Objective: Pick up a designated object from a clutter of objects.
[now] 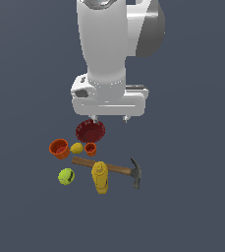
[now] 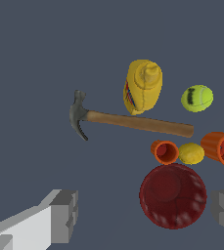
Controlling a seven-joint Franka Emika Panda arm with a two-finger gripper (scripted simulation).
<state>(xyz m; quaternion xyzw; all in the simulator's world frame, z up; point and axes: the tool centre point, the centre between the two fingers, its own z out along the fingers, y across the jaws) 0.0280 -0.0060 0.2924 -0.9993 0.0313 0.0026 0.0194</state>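
One tennis ball (image 1: 66,176) lies on the table, well apart from the pincer (image 1: 109,118). The pincer hangs spread and empty above the red bowl (image 1: 90,131). The ball sits past the lemon (image 1: 76,148), toward the exterior view's lower left.

A brown wooden-handled hammer (image 2: 133,122) with a dark grey, dull metal-looking head lies among smooth, plastic-looking items: a matt yellow mustard bottle (image 2: 143,86), two orange-red cups (image 2: 165,151) and a dark red bowl (image 2: 172,195) whose inside shows a faint dimpled pattern. The yellow-green tennis ball (image 2: 197,98) looks softly matt, its seam pale. The small yellow lemon (image 2: 191,153) appears mottled. The robot's white casing (image 1: 109,49) has a slight sheen.
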